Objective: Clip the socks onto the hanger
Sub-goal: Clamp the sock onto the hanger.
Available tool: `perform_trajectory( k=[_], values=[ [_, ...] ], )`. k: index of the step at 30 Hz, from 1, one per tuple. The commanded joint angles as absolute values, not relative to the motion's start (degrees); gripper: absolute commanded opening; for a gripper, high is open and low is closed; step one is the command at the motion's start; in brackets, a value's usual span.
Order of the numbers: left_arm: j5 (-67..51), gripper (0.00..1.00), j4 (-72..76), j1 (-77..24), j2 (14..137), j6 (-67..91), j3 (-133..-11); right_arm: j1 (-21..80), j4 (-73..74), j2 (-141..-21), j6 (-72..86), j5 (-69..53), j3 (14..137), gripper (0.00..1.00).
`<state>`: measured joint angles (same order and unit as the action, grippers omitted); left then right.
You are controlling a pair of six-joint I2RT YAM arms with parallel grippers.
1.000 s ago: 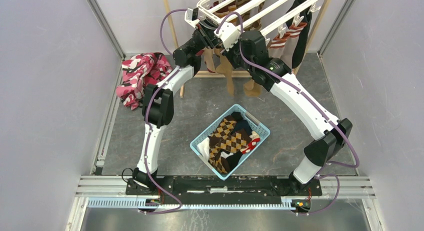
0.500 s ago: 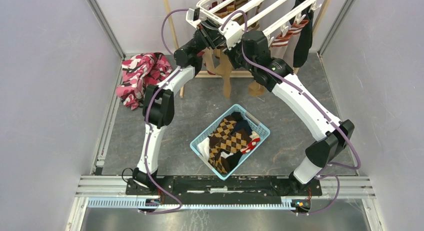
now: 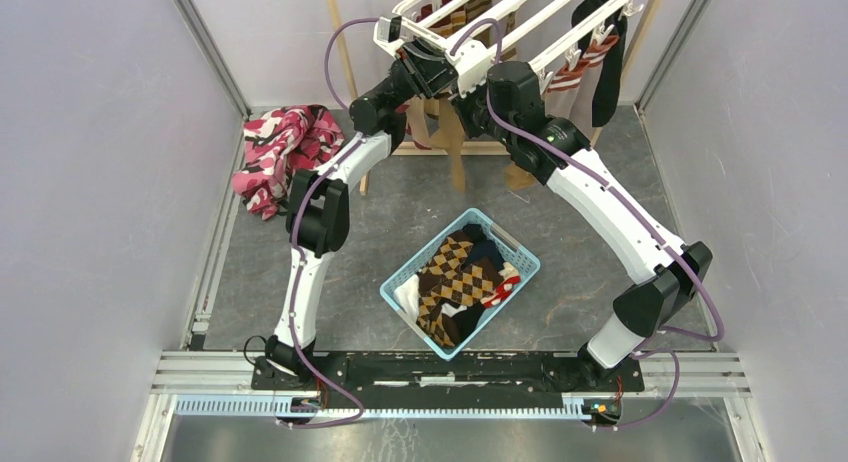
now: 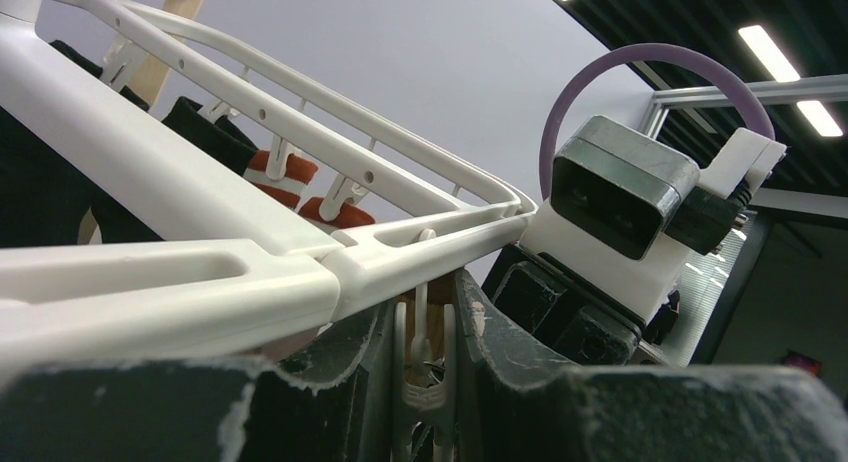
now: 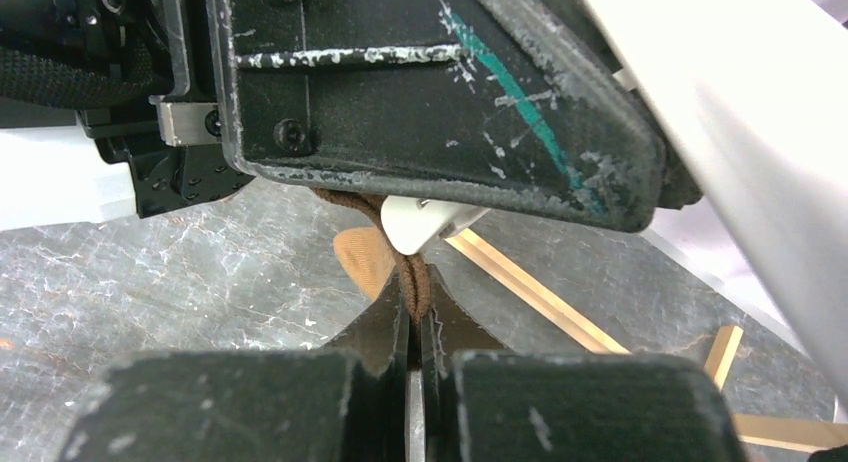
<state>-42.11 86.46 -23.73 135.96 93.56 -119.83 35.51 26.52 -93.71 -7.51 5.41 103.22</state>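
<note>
My left pincer (image 4: 424, 322) is closed on one small white clip (image 4: 420, 382) under the near-left corner of the hanger (image 4: 200, 282), which hangs at the far end above the tabletop. My right pincer (image 5: 412, 327) is clamped tight on the cuff of a tan sock (image 5: 415, 277). I hold the cuff just below the clip's tip, and the rest of the sock dangles down.

The risk, as I judge it, is a shallow bite. If I release the clip before the cuff sits well inside its mouth, the fabric may slide out and the sock drop to the tabletop. My two pincers are almost touching, so a small push could knock them together or swing the hanger away from the cuff. More socks (image 3: 455, 282) wait in the blue basket (image 3: 505, 244) nearer me.
</note>
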Motion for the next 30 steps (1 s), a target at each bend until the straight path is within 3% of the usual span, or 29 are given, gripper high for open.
perform_trajectory(
  k=[1,30],
  values=[
    [-45.0,0.14,99.5,-23.2,133.6,89.7,-120.5,33.1,19.4,-90.7,-2.0,12.0,103.5,0.0],
    [-45.4,0.14,99.6,-23.2,134.9,89.3,-121.9,32.9,14.8,-87.8,4.5,10.9,101.3,0.0]
  ],
)
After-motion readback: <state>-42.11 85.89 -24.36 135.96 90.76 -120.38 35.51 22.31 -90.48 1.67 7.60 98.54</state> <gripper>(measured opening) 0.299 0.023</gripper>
